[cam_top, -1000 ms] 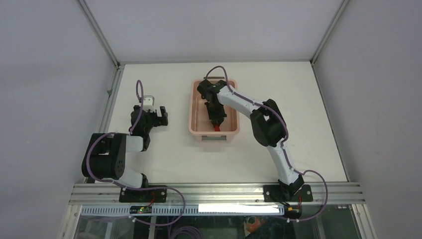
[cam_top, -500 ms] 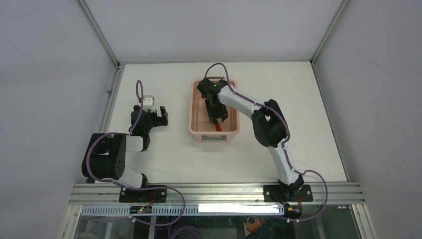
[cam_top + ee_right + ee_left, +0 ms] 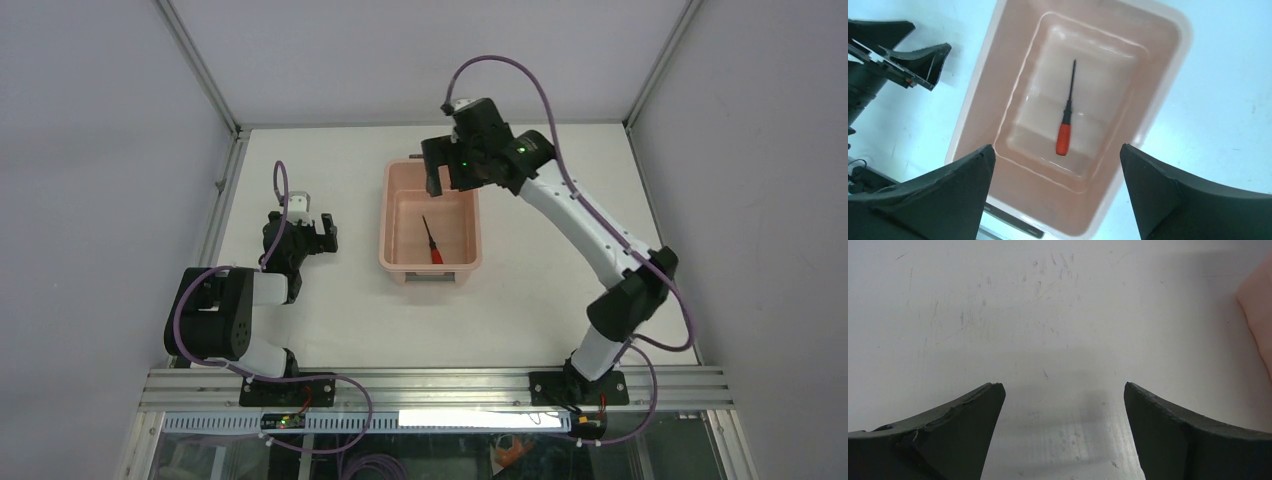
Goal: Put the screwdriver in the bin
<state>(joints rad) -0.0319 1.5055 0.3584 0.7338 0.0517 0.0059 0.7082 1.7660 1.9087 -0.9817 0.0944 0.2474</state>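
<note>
Screwdriver (image 3: 1066, 120) lies loose on the floor of the bin (image 3: 392, 215), red handle toward the near end, shaft pointing away. The right arm stretches up and out from its base, elbow far to the right, and its gripper (image 3: 447, 172) hangs above the bin's far end, jaws wide apart and holding nothing. A second ago that gripper was low inside the bin at the screwdriver; it has since let go and lifted clear. The left gripper (image 3: 322, 235) has not moved: spread wide, empty, low over the table (image 3: 330, 300).
</note>
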